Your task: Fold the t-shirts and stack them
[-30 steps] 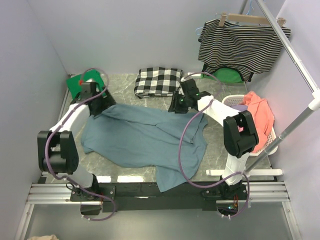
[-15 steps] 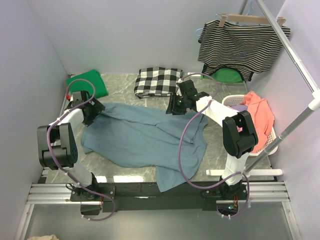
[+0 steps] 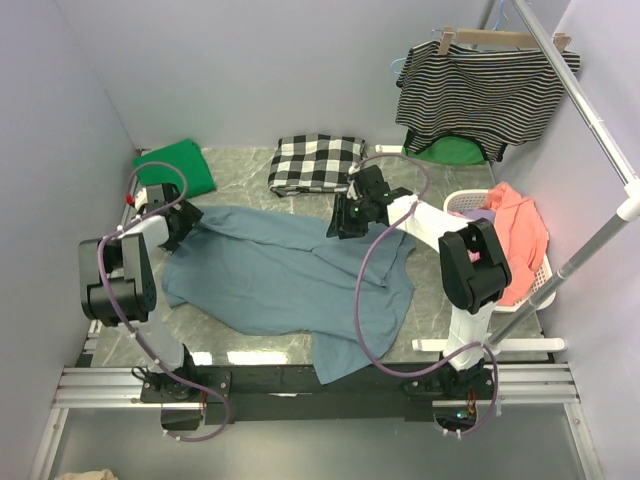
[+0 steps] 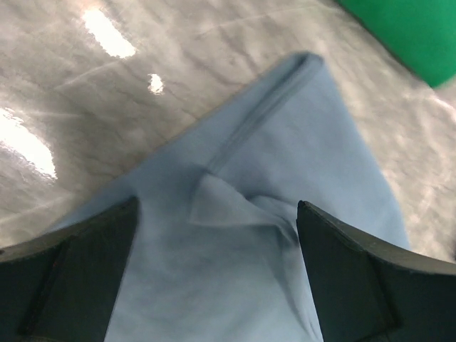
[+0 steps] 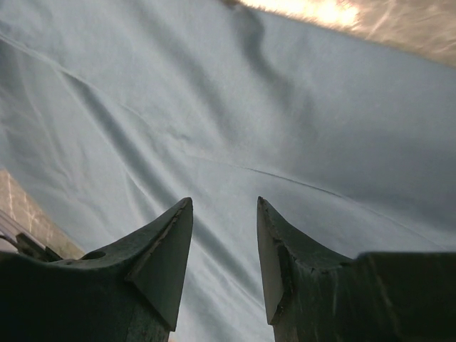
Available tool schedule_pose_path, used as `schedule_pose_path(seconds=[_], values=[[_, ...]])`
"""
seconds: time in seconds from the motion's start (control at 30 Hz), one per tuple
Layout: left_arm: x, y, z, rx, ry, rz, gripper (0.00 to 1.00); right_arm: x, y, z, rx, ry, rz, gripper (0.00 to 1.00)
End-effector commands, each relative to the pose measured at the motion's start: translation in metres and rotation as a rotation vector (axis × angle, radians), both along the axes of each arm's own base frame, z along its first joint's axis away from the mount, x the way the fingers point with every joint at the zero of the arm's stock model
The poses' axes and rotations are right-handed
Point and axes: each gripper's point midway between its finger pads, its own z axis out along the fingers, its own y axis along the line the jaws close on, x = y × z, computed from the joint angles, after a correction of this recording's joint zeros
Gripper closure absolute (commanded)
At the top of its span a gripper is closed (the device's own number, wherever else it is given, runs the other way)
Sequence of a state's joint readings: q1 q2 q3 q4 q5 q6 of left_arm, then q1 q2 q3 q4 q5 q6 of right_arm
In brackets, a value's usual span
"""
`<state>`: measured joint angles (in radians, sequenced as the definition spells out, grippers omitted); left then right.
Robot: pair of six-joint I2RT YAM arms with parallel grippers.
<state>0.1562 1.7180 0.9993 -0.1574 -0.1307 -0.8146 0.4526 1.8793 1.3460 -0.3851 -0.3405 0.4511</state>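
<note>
Seen from above, the blue t-shirt lies partly folded across the middle of the table, with the left claw at its far left corner and the right claw at its far edge. The green t-shirt sits apart in the far left corner, so nothing looks stacked yet. The left wrist camera shows fingers spread wide over a puckered hemmed corner, gripping nothing. The right wrist camera shows fingers slightly parted above smooth blue cloth, also empty.
</note>
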Motion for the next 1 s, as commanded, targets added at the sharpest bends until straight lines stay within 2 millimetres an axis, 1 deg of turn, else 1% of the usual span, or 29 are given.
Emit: schedule_pose_path(seconds=[0.0, 0.07, 0.1, 0.27, 0.33, 0.37, 0.43, 0.47, 0.53, 0.57, 0.63, 0.67, 0.73, 0.77, 0.8, 0.97], values=[[0.021, 0.011, 0.004, 0.005, -0.044, 0.059, 0.01, -0.013, 0.011, -0.010, 0.003, 0.022, 0.053, 0.52], [0.022, 0.013, 0.001, 0.007, -0.044, 0.063, 0.03, -0.015, 0.011, -0.012, 0.002, 0.026, 0.057, 0.52], [0.025, 0.014, 0.002, 0.010, -0.060, 0.066, 0.06, -0.016, 0.011, -0.014, -0.001, 0.028, 0.057, 0.52], [0.034, 0.018, 0.009, 0.027, -0.097, 0.064, 0.11, -0.018, 0.011, -0.021, -0.014, 0.045, 0.057, 0.52], [0.035, 0.020, 0.009, 0.035, -0.090, 0.065, 0.17, -0.020, 0.009, -0.026, -0.027, 0.059, 0.053, 0.53], [0.037, 0.021, 0.012, 0.037, -0.096, 0.070, 0.21, -0.021, 0.009, -0.028, -0.032, 0.064, 0.053, 0.53], [0.041, 0.021, 0.015, 0.041, -0.107, 0.063, 0.25, -0.024, 0.007, -0.034, -0.038, 0.078, 0.052, 0.54], [0.042, 0.021, 0.017, 0.044, -0.111, 0.061, 0.31, -0.025, 0.006, -0.034, -0.041, 0.076, 0.048, 0.55], [0.044, 0.024, 0.020, 0.057, -0.117, 0.062, 0.37, -0.030, 0.004, -0.039, -0.053, 0.087, 0.046, 0.56], [0.044, 0.025, 0.021, 0.060, -0.116, 0.062, 0.47, -0.031, 0.003, -0.040, -0.055, 0.090, 0.045, 0.56], [0.044, 0.027, 0.024, 0.073, -0.119, 0.065, 0.57, -0.034, -0.001, -0.045, -0.064, 0.098, 0.039, 0.56], [0.044, 0.027, 0.025, 0.077, -0.121, 0.066, 0.67, -0.035, -0.002, -0.046, -0.067, 0.100, 0.038, 0.56], [0.045, 0.028, 0.029, 0.089, -0.128, 0.058, 0.82, -0.037, -0.003, -0.049, -0.070, 0.105, 0.036, 0.57], [0.045, 0.030, 0.029, 0.096, -0.127, 0.060, 0.94, -0.037, -0.003, -0.049, -0.072, 0.105, 0.037, 0.57], [0.045, 0.030, 0.031, 0.100, -0.129, 0.057, 0.99, -0.038, -0.003, -0.051, -0.074, 0.108, 0.038, 0.57], [0.048, 0.037, 0.049, 0.174, -0.150, 0.021, 0.99, -0.040, -0.007, -0.056, -0.102, 0.115, 0.033, 0.58]])
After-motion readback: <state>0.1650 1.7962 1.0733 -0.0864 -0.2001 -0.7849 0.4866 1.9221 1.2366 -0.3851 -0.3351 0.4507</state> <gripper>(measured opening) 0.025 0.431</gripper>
